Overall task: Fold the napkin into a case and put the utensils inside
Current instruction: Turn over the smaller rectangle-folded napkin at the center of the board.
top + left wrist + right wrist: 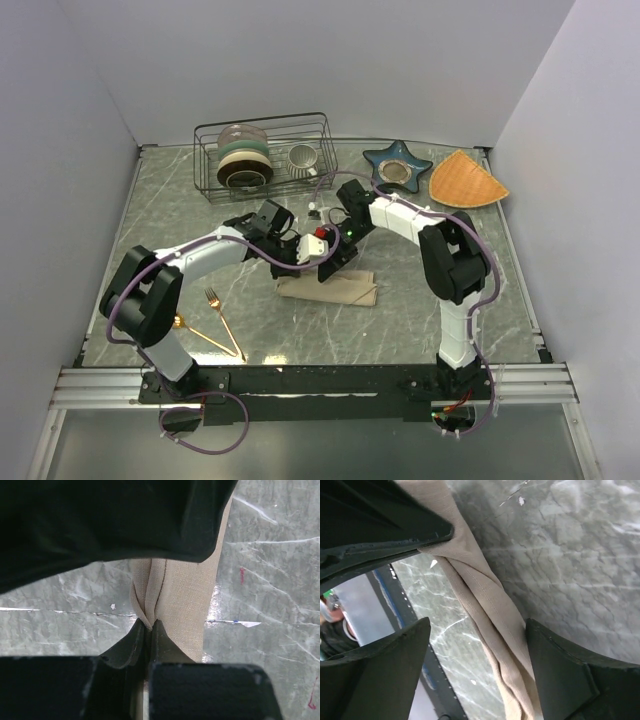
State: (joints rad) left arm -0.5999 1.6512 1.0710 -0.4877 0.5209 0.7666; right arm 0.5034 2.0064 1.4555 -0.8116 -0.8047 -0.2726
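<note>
The beige napkin lies folded into a narrow strip at mid-table. My left gripper is shut on it, pinching a fold of cloth between its fingertips. My right gripper hovers right beside it, open, its two fingers straddling the twisted napkin strip without touching it; the midpoint between them is over the cloth. The gold fork and gold spoon lie crossed on the table at the front left, apart from both grippers.
A wire dish rack with bowls and a cup stands at the back. A blue star-shaped dish and an orange wedge mat lie at the back right. The right arm's body looms over the left wrist view.
</note>
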